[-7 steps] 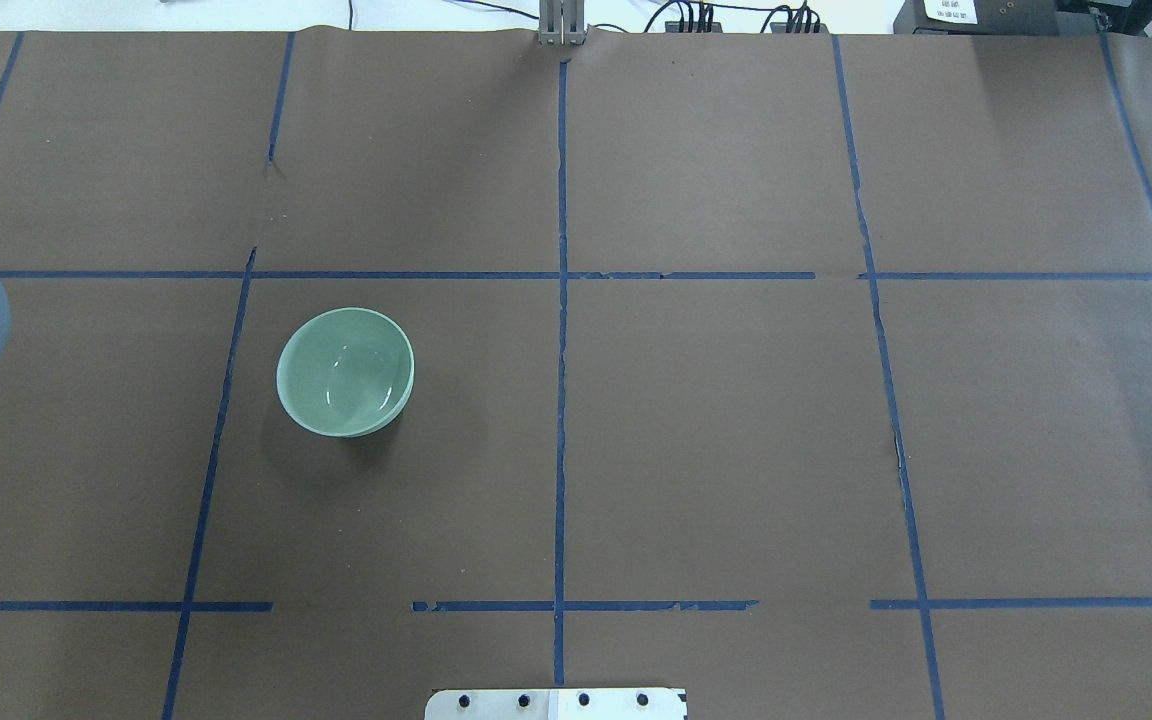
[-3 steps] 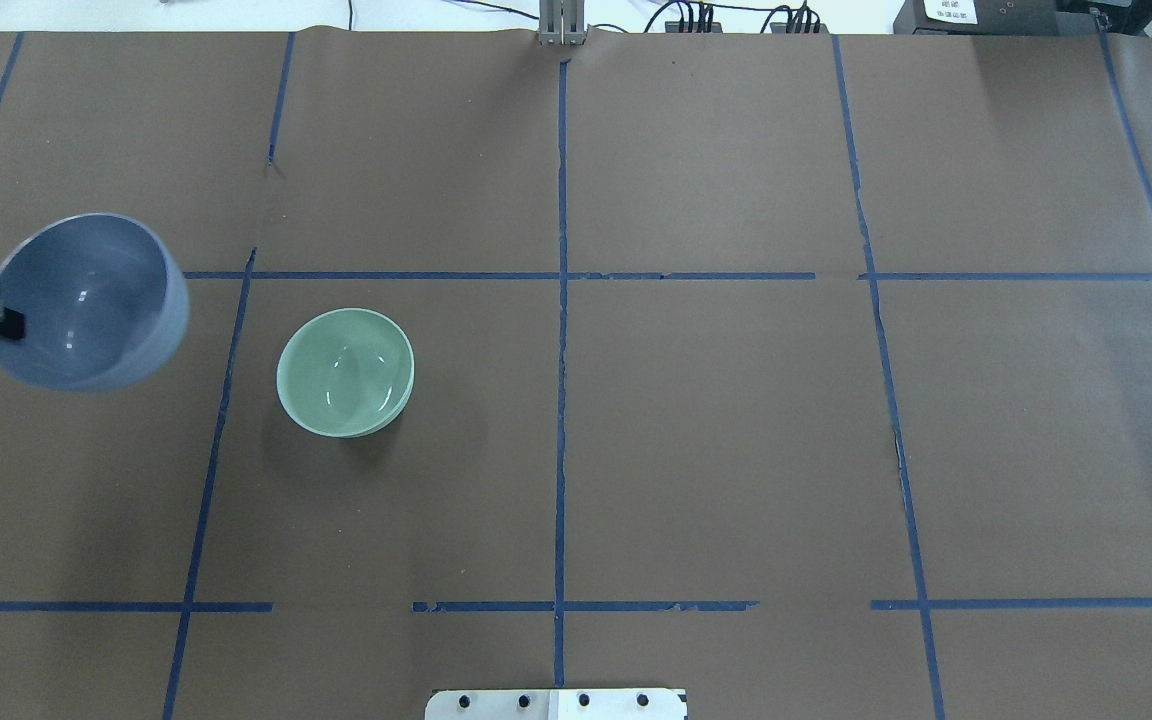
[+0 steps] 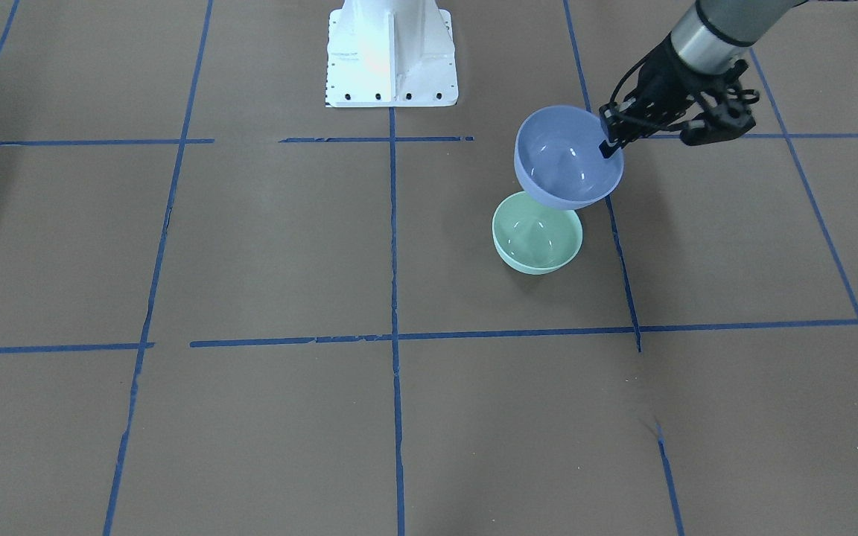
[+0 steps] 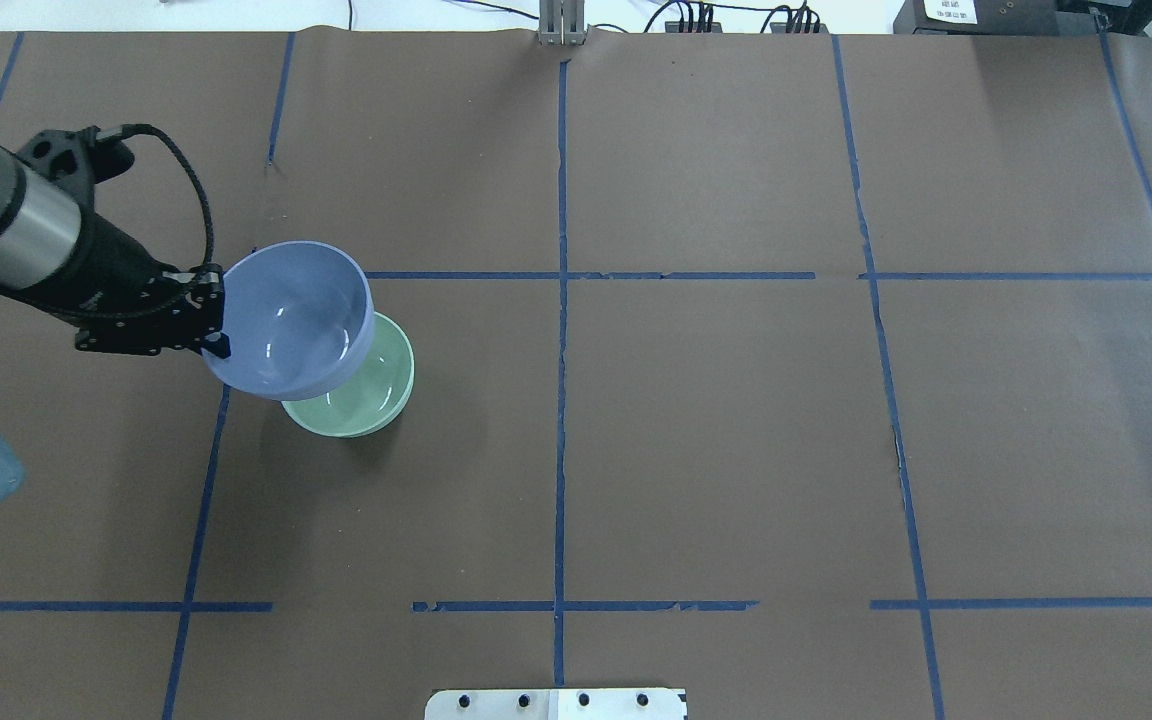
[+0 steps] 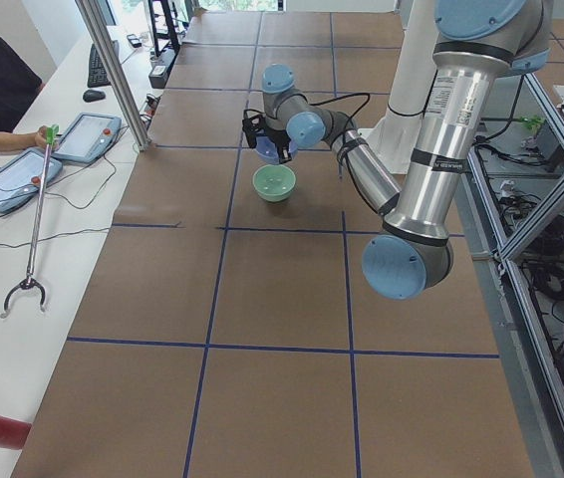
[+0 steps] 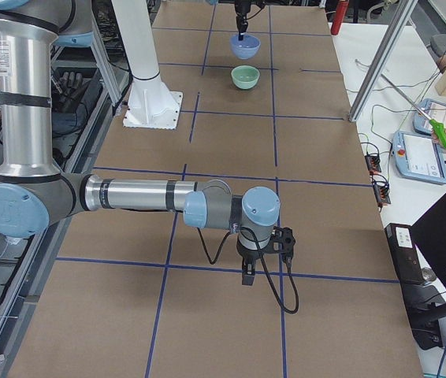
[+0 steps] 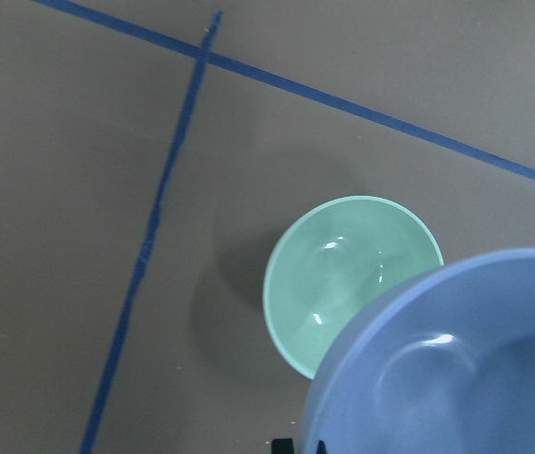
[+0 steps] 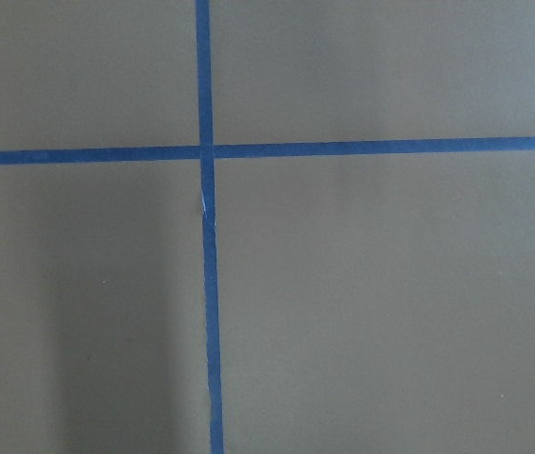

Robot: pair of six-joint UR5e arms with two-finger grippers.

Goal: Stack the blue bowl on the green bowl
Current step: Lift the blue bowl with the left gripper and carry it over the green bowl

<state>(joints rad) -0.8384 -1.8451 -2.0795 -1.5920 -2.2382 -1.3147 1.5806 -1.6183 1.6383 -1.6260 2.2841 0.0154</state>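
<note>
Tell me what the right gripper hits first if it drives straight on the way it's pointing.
The right gripper points straight down, so it would likely meet the brown paper-covered table first, near a blue tape crossing. Nothing else shows in that line.

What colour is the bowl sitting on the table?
Pale mint green, glossy and plain. The green bowl shows best in the left wrist-mounted view.
</note>
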